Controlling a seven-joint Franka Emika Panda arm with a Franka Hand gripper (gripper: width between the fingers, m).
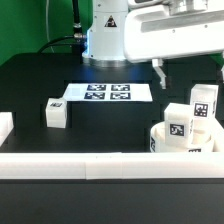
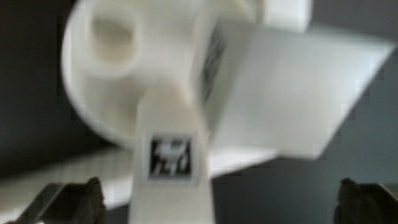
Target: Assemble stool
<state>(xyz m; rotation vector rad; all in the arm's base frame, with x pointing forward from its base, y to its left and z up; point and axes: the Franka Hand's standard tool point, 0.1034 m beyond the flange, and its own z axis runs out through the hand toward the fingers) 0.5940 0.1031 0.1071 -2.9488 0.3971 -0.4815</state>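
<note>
The white round seat disc (image 1: pixel 160 142) lies at the exterior view's right front, against the front rail. Two tagged white legs (image 1: pixel 203 101) (image 1: pixel 179 126) stand on or beside it, and another tagged leg (image 1: pixel 57 113) lies alone at the left. My gripper (image 1: pixel 158 74) hangs above and behind the seat, holding nothing. In the wrist view my gripper (image 2: pixel 222 205) is open wide, with dark fingertips (image 2: pixel 71 200) at both edges. Close below them are the blurred seat (image 2: pixel 107 80) with a round socket (image 2: pixel 111 35) and a tagged leg (image 2: pixel 169 150).
The marker board (image 1: pixel 108 93) lies flat at the table's middle, in front of the robot base (image 1: pixel 108 40). A long white rail (image 1: pixel 90 165) runs along the front edge. A white part (image 1: pixel 5 126) shows at the left edge.
</note>
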